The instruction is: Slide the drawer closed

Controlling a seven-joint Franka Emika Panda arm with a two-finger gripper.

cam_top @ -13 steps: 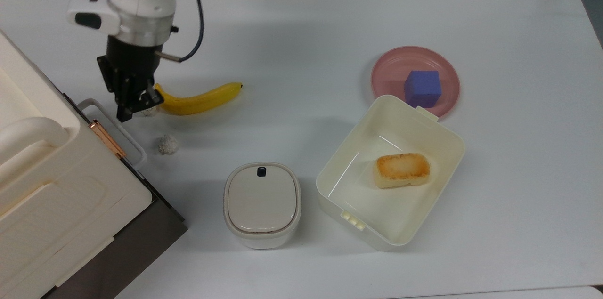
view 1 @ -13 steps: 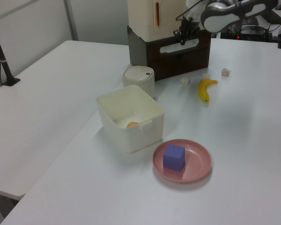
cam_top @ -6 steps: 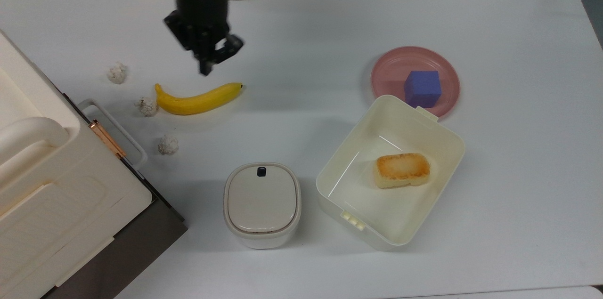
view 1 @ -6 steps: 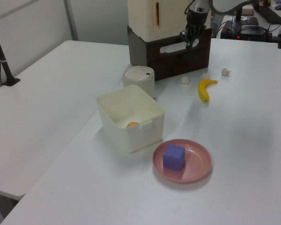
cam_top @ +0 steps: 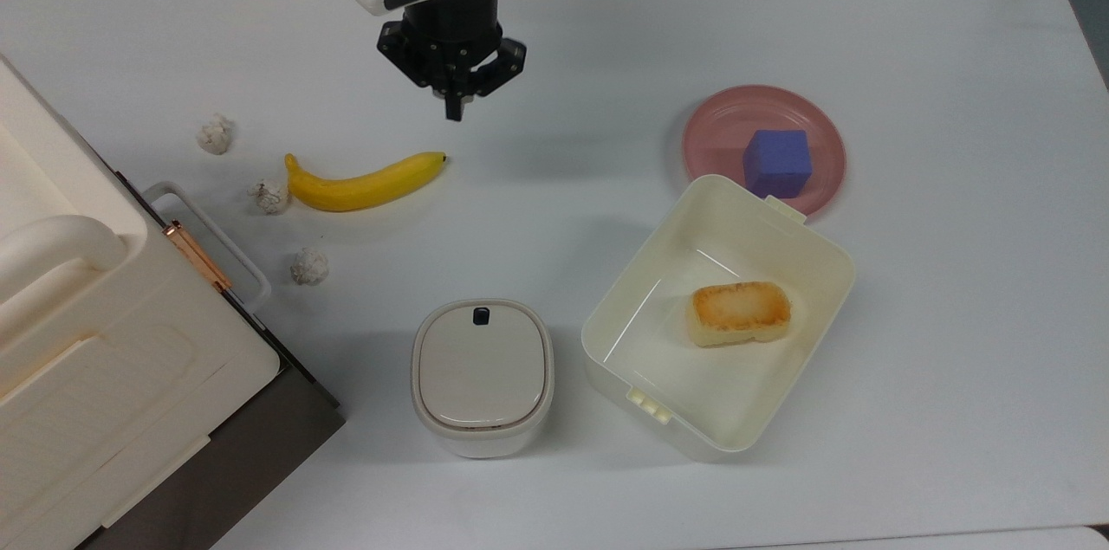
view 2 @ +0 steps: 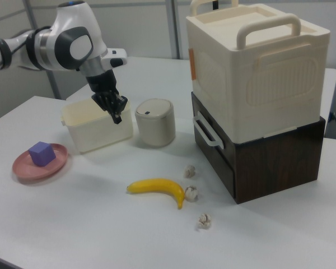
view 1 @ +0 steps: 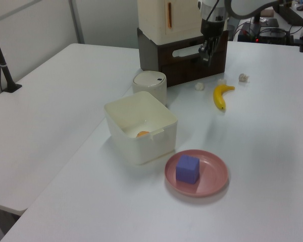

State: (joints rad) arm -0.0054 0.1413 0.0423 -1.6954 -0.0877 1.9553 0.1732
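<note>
We found the drawer [view 2: 211, 147] flush in the dark cabinet base [view 2: 269, 162] at the table's [cam_top: 910, 30] edge, while the gripper [cam_top: 453, 104], fingers pressed together and empty, hung above the banana [cam_top: 364, 184].

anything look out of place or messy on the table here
Three small crumpled white wads lie loose on the table near the banana, between it and the drawer front. They look like stray scraps. Everything else sits upright and intact.
</note>
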